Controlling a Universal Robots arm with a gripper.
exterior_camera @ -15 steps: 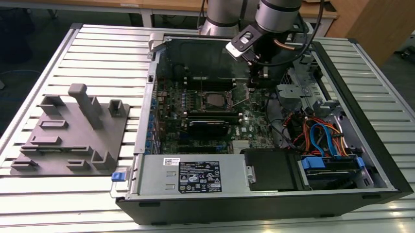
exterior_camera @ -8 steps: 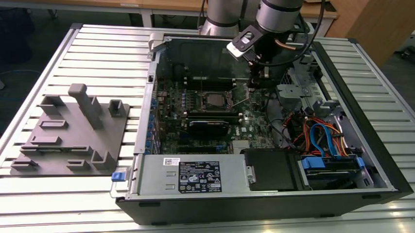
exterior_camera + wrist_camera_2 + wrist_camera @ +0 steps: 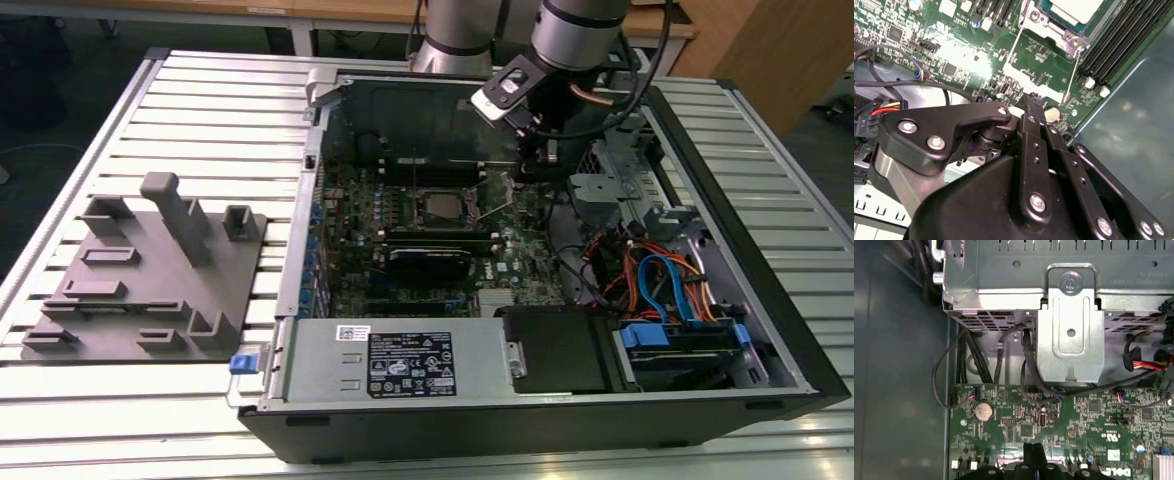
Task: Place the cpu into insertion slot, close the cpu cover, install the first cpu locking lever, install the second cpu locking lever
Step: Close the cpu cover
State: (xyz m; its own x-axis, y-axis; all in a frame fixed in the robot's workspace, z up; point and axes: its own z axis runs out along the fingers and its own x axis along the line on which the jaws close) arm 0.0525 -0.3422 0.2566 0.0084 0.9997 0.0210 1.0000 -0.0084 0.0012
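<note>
Hand: My hand (image 3: 534, 152) is closed. Its two fingers (image 3: 1034, 150) are pressed together and nothing is between them.
Where my hand is: It is near the insertion slot (image 3: 414, 203), on the exterior view's right of it. Its tip points down at the green board (image 3: 1044, 65).
Cpu: The cpu (image 3: 1074, 9) sits in the insertion slot. It lies flat with its shiny grey top facing up, out of the open side of the computer case (image 3: 534, 425). It is square, so I see no long side.
Cpu cover: The cpu cover (image 3: 1054, 31) is a silver frame beside the cpu, toward my hand. It stands open, off the slot.
Levers: One thin wire lever stands up at the slot's far side from my hand. It is not hooked down.
Battery: A round battery (image 3: 983, 411) sits on the board just beside my hand's tip, farther from the slot than the open cover's edge.
Memory slots: Long black memory slots (image 3: 1119, 45) lie right beside the insertion slot.
Tabletop: The case rests on the tabletop (image 3: 134, 420). A grey tray (image 3: 147, 290) is well apart from the slot, on the exterior view's left.
</note>
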